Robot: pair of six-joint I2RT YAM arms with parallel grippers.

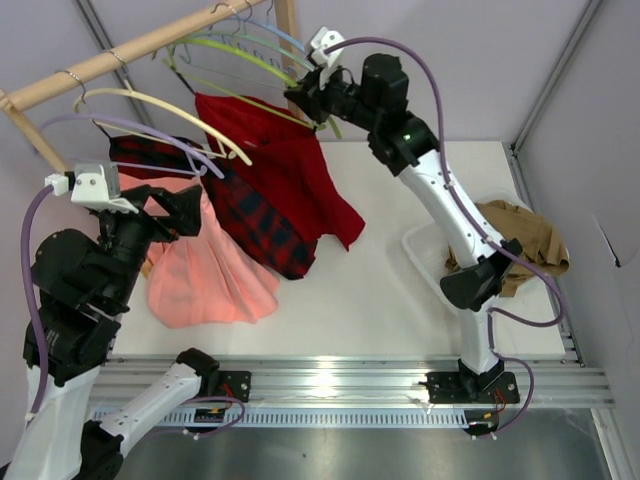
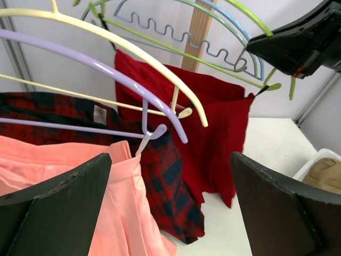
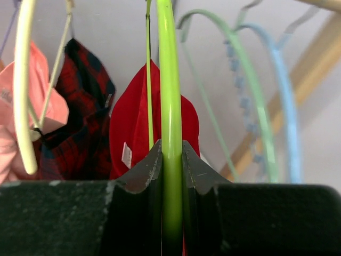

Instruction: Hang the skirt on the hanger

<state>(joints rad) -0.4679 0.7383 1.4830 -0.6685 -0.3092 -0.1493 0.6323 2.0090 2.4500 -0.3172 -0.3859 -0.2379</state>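
Skirt [image 1: 295,175] of plain deep-red cloth hangs in soft folds over the far middle of the white table [image 1: 350,300]. Its top edge runs along the thin lower rod of the hanger [image 3: 170,106], a slim, glossy lime-green plastic arc. Whether the hem touches the tabletop cannot be told. The right gripper [image 3: 170,144] pinches the hanger's curved arm between its black, grainy fingers, up by the wooden rail [image 1: 120,60]. The left gripper [image 2: 170,160] sits further left and nearer, its wedge-shaped fingers spread wide with nothing between them. Just left of the red cloth hang a red-and-black plaid skirt [image 1: 260,225], by a smooth cream-yellow hanger [image 2: 106,69], and a salmon-pink skirt [image 1: 205,275]. At the right, a white bin [image 1: 425,255] holds crumpled tan cloth [image 1: 525,235].
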